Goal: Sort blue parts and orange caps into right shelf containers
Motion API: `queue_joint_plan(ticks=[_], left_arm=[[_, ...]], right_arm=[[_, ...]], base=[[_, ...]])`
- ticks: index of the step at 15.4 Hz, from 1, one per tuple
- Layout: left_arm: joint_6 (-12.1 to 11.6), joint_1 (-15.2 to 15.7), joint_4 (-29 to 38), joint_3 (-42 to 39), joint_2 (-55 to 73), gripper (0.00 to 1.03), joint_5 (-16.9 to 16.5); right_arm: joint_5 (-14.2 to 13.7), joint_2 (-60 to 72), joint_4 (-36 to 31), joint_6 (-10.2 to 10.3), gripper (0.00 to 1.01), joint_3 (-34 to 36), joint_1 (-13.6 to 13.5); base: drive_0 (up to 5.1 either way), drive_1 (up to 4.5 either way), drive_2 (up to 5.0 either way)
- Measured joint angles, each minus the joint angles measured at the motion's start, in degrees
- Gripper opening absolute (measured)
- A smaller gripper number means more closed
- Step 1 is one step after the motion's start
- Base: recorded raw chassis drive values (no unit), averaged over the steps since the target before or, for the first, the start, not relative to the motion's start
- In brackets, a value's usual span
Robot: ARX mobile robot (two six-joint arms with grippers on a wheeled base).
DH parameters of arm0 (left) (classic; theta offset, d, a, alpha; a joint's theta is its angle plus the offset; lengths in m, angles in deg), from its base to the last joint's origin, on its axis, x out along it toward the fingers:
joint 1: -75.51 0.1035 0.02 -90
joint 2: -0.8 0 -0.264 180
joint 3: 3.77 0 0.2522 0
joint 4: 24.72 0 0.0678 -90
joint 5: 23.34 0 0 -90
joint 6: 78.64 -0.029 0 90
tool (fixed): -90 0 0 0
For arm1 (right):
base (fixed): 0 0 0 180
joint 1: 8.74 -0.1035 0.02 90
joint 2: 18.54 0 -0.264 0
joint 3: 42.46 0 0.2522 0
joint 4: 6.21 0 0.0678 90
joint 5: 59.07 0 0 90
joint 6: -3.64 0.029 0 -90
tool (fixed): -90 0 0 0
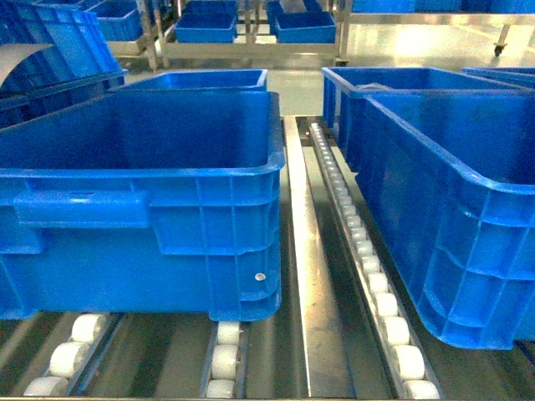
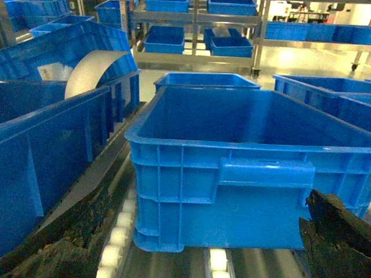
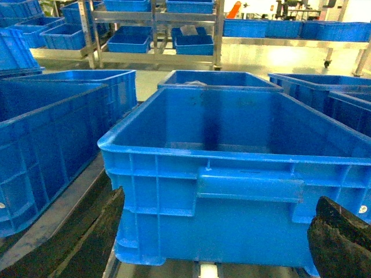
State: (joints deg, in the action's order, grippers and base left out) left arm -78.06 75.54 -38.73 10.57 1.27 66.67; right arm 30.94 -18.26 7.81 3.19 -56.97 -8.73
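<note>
No blue parts or orange caps show in any view. Two deep blue crates stand on roller tracks: the left crate (image 1: 142, 192) and the right crate (image 1: 451, 209). Neither gripper appears in the head view. In the left wrist view my left gripper (image 2: 210, 231) is open, its dark fingers (image 2: 330, 231) spread wide low in front of a crate (image 2: 243, 168) whose visible inside looks bare. In the right wrist view my right gripper (image 3: 222, 231) is open too, with its fingers (image 3: 339, 237) either side of a crate (image 3: 232, 185) with a bare floor.
White rollers (image 1: 372, 276) and a steel rail (image 1: 313, 292) run between the two crates. More blue crates (image 1: 393, 83) stand behind them. Shelves with smaller blue bins (image 1: 209, 25) line the back. A curved grey sheet (image 2: 93, 69) leans over a crate on the left.
</note>
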Motion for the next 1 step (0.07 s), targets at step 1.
queue_joint_plan(ticks=[1], left_arm=[[0.0,0.0,0.0,0.0,0.0,0.98,0.0]], right_arm=[[0.0,0.0,0.0,0.0,0.98,0.0,0.0]], base=[[0.0,0.00,0.0]])
